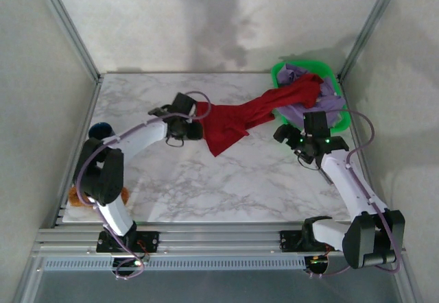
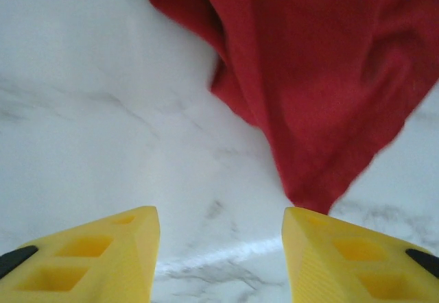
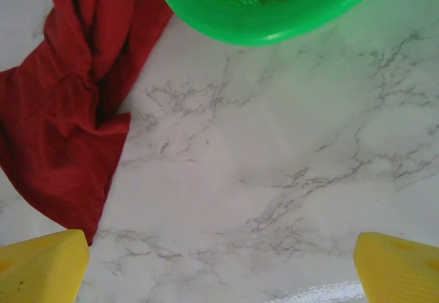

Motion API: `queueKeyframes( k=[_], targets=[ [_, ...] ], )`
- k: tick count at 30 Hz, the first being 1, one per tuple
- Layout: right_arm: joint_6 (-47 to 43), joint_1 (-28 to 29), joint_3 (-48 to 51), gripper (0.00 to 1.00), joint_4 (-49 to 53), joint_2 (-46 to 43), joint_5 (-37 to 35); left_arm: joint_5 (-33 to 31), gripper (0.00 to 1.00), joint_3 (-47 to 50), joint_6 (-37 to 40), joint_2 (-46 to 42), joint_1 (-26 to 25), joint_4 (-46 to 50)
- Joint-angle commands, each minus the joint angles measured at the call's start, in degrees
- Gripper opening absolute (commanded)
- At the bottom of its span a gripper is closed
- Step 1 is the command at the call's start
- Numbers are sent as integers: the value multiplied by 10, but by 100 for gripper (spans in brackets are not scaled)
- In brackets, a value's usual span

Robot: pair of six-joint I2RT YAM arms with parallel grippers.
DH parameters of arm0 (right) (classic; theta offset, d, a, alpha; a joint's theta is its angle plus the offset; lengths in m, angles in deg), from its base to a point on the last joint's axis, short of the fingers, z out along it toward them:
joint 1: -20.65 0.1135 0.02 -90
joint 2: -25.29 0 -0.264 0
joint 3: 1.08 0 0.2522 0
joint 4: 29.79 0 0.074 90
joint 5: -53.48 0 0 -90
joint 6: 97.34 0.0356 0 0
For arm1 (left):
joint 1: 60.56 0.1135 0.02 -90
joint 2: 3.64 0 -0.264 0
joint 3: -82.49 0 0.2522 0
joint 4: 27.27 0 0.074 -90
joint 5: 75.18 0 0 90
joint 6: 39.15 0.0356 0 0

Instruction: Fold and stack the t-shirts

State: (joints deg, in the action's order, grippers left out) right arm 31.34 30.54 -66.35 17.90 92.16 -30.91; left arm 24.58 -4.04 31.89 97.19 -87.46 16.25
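Left claw half open, right claw wide, both empty. Red shirt runs from counter centre into basket at 2 o'clock; pull now and you may drag basket and purple shirt.

We are looking at a robotics lab cell: white panels and aluminium framing box in a marble-patterned surface.

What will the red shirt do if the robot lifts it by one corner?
The red shirt would probably droop and dangle: it lies wrinkled and bunched, trailing from the green basket onto the table. It is likely light, being thin cloth. Pushed, it would probably crumple rather than slide.
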Motion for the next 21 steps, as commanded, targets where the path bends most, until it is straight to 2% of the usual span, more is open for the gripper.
queueKeyframes(
  k=[1,4,7,13,17,21],
  targets=[
    [-17,-6,-18,99,15,-2,-8,25,50,16,-40,24,-43,-47],
    [-21,-9,-14,99,19,-8,-7,42,49,11,-60,41,-73,-70],
    [-20,-10,-3,99,23,-18,-8,34,49,5,-64,67,-79,-73],
    [-16,-13,23,99,24,-37,-10,-62,42,-30,-61,105,-93,-28],
    [-19,-17,32,99,27,-45,-12,-34,42,-24,-63,114,-96,-52],
    [-18,-18,43,99,25,-51,-10,-55,42,-19,-69,111,-118,-57]
  ],
)
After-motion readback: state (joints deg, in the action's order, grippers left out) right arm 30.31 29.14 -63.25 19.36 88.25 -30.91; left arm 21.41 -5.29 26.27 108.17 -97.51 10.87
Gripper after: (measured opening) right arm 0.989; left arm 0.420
